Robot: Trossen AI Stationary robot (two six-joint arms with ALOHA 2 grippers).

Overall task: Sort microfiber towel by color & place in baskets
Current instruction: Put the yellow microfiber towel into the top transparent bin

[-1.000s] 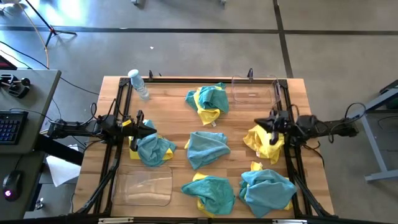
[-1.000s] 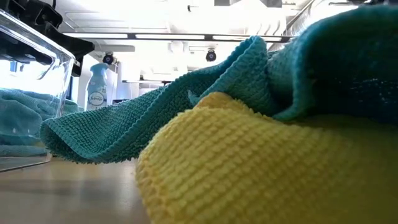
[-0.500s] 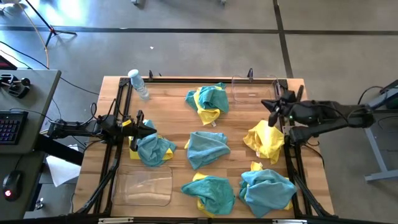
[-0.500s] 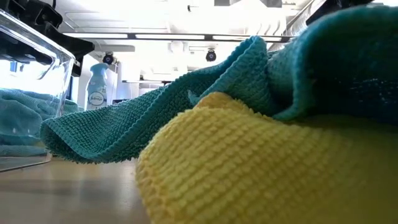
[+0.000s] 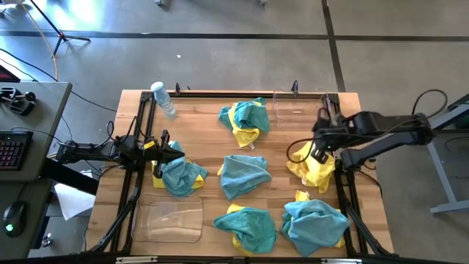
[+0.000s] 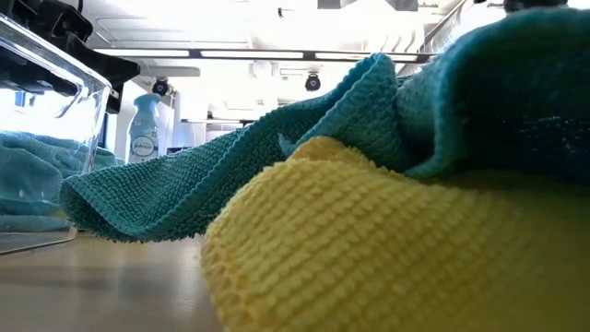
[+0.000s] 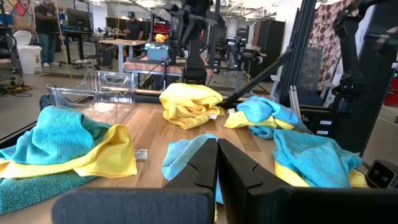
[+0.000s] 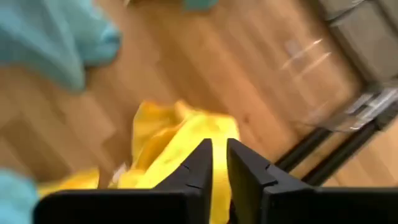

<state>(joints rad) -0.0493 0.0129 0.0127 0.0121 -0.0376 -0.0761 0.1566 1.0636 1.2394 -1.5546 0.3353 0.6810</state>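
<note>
Swinging back in from the counter's right edge, the right end effector point(image 5: 318, 153) now hangs directly over the loose yellow towel point(image 5: 311, 167) on the right side, fingers nearly clenched with only a thin gap between them and nothing in their grip. From its wrist camera the two dark fingers point(image 8: 200, 163) point straight down at that yellow cloth point(image 8: 186, 146). Over on the left, the left end effector point(image 5: 163, 141) waits at the counter's point(image 5: 205, 125) left edge, fingers pressed together and empty, right beside a teal towel point(image 5: 182, 176) lying over a yellow one. Mixed teal-and-yellow heaps sit at the far middle point(image 5: 245, 117), near middle point(image 5: 247, 226) and near right point(image 5: 315, 224), with a teal towel point(image 5: 244, 174) with yellow showing from under it at the centre. One clear basket point(image 5: 299, 106) stands at the far right corner, the other basket point(image 5: 170, 220) at the near left. A bottle point(image 5: 163, 98) stands at the far left corner.
</note>
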